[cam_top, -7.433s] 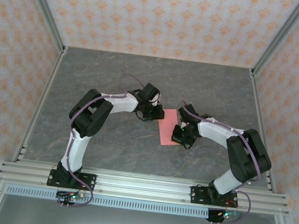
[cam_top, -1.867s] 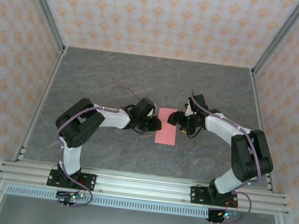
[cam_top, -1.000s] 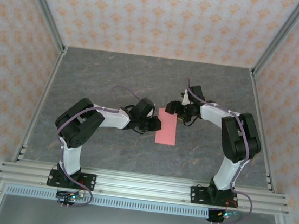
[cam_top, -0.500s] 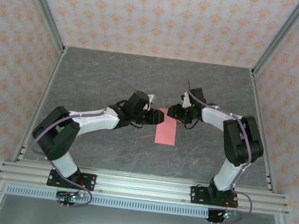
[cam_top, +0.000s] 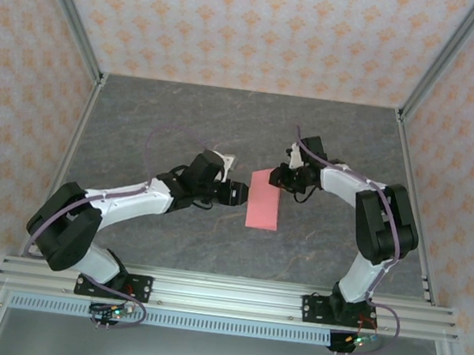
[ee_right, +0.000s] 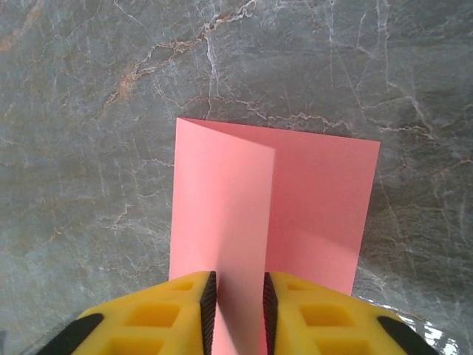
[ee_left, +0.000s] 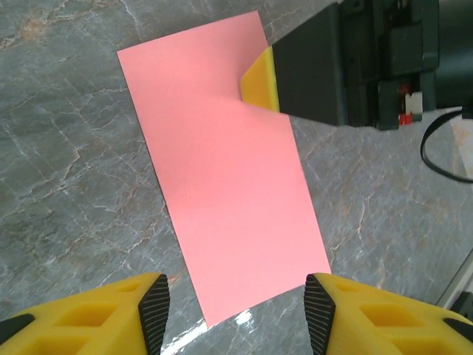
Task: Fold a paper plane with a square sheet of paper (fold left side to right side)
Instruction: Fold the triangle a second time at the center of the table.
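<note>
Paper (cam_top: 264, 200) sits mid-tabletop (cam_top: 166, 117) between the arms, as a narrow rectangle with one layer over the other. Half-fold looks done; nose and wing folds all left, I'd say. Right arm reaches in to the paper's far edge, right fingers (ee_right: 209, 296) closing on a raised layer there. Left arm stretches toward the paper's left side, left fingers (ee_left: 155, 310) spread, holding nothing.

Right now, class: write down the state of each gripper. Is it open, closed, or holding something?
Left gripper: open, fingers apart, holding nothing.
Right gripper: fingers partly open, closing on the thin salmon-pink sheet of paper.
</note>
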Robot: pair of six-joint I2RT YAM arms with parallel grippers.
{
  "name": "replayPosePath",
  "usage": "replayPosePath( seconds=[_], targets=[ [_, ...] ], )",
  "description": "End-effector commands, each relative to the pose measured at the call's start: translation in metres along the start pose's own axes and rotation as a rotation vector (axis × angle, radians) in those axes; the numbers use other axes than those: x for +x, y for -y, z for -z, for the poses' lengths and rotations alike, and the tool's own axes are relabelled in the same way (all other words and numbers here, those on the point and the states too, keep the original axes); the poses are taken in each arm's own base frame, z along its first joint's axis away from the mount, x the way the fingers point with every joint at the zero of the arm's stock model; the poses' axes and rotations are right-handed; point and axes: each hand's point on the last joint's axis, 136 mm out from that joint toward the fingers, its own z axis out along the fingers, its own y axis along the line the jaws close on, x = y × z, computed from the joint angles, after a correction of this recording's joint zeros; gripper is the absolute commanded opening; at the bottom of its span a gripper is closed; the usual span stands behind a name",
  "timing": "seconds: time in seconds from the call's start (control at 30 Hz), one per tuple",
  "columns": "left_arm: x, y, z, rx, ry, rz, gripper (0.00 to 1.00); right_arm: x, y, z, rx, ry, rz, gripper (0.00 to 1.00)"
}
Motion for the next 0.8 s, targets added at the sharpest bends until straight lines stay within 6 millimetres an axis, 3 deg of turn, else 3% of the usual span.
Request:
replayPosePath(
  seconds=[0.0, 0.17, 0.47, 0.77],
  targets=[
    [-0.002, 0.013, 0.015, 0.007, 0.036, -0.144, 0.57, -0.005, -0.004, 0.007, 0.007, -0.009, -0.015, 0.23],
    [0.017, 0.035, 0.015, -0.019, -0.021, -0.308, 0.6, -0.002, -0.009, 0.011, 0.0, -0.047, -0.066, 0.2],
    [0.059, 0.072, -0.025, -0.081, -0.157, -0.467, 0.6, 0.001, -0.01, 0.01, 0.002, -0.08, -0.1, 0.2],
    [0.071, 0.076, -0.055, -0.241, -0.257, -0.564, 0.6, 0.002, -0.015, 0.007, -0.03, -0.102, -0.165, 0.2]
  ],
)
